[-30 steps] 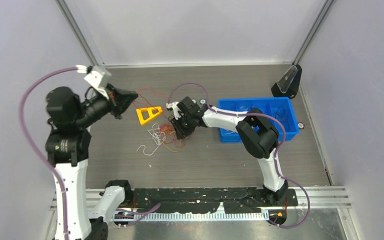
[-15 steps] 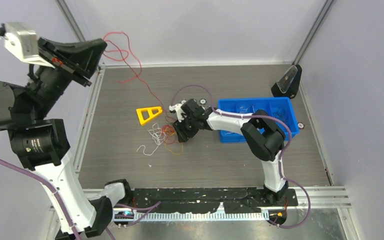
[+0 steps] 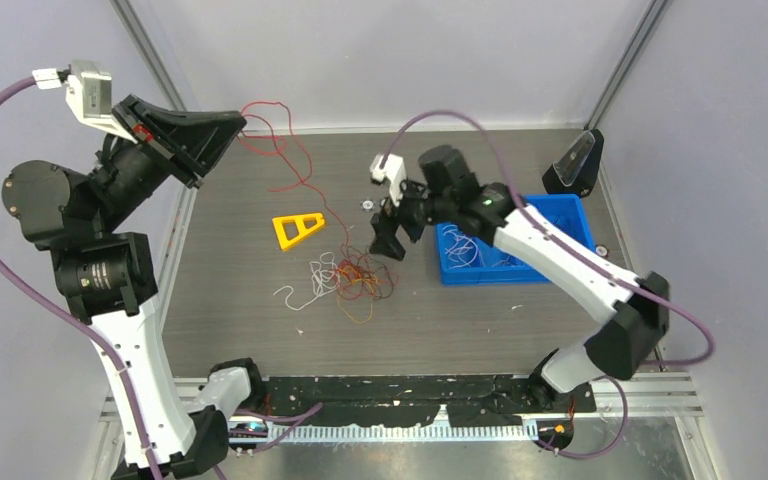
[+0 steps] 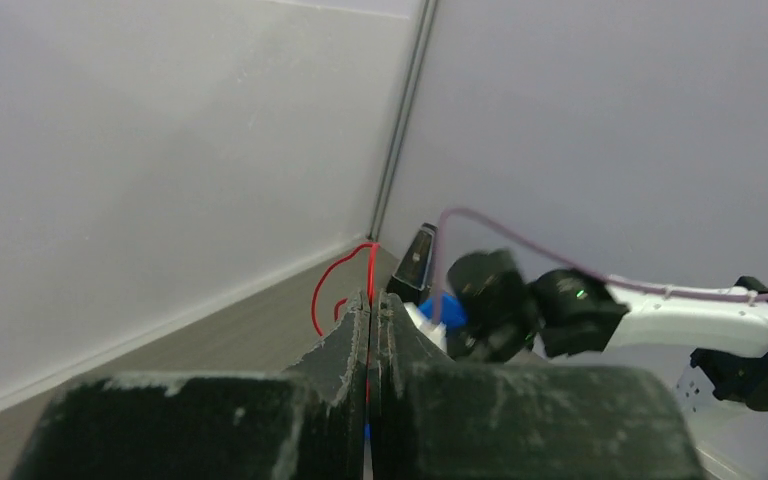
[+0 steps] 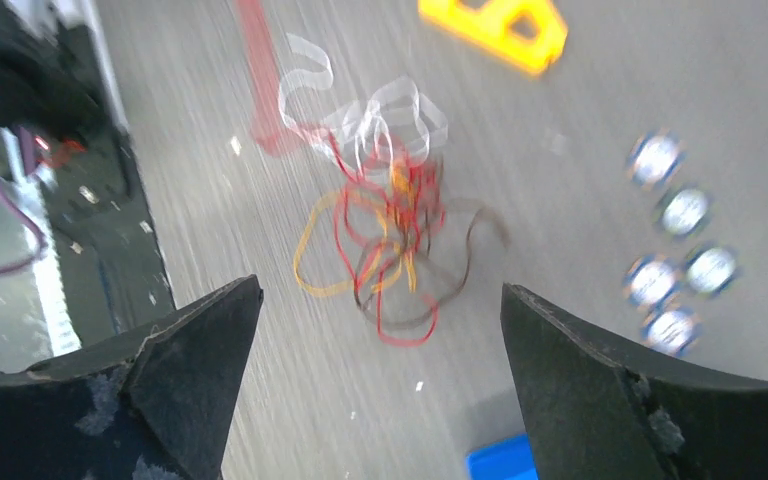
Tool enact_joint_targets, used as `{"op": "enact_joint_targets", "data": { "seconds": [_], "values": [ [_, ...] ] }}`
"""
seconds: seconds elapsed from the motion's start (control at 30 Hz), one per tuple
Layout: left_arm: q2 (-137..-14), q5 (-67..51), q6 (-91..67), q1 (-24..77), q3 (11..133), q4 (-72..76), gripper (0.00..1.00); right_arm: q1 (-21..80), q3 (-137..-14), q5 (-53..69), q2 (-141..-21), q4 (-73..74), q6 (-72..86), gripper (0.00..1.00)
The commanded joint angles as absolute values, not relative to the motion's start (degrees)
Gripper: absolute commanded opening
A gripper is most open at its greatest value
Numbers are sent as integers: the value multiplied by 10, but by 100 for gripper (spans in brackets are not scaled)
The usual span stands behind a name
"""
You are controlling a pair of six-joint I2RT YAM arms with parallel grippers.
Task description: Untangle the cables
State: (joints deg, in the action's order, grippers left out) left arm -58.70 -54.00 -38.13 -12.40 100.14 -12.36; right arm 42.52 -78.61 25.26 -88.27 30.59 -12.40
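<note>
Left gripper (image 3: pixel 232 122) clamped on red cable (image 3: pixel 295 175), held high | right gripper (image 3: pixel 390 240) spread wide, cable clump (image 3: pixel 358 280) directly under its fingers | advice: right pins clump down, left draws strand away slowly.

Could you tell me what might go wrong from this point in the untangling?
1. The left gripper, shut on a red cable and raised high, may drag the whole clump along or tighten its knots, since the open right gripper hovers above it and pins nothing.
2. That red cable hangs close to the yellow triangle and could snag it.
</note>
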Motion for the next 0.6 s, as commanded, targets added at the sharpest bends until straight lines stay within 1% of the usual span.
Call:
{"op": "enact_joint_targets", "data": {
  "seconds": [0.0, 0.13, 0.2, 0.37, 0.47, 0.5, 0.53, 0.57],
  "values": [
    [-565, -582, -416, -126, 969, -81, 0, 428, -896, 324, -819, 297, -142, 95],
    [-547, -595, -461, -126, 925, -35, 0, 447, -1031, 286, -862, 252, -53, 95],
    [-544, -592, -470, -125, 919, -28, 0, 461, -1071, 284, -894, 245, -34, 95],
    [-540, -590, -482, -126, 912, -26, 0, 496, -1087, 289, -942, 215, -12, 95],
    [-531, -591, -483, -126, 898, -26, 0, 505, -1098, 306, -961, 190, 10, 99],
    [-528, -592, -482, -126, 895, -27, 0, 507, -1100, 306, -971, 187, 10, 96],
    [-526, -593, -482, -126, 893, -25, 0, 511, -1107, 304, -976, 187, 9, 87],
    [-524, -592, -480, -126, 892, -26, 0, 512, -1110, 300, -988, 189, 9, 73]
  ]
}}
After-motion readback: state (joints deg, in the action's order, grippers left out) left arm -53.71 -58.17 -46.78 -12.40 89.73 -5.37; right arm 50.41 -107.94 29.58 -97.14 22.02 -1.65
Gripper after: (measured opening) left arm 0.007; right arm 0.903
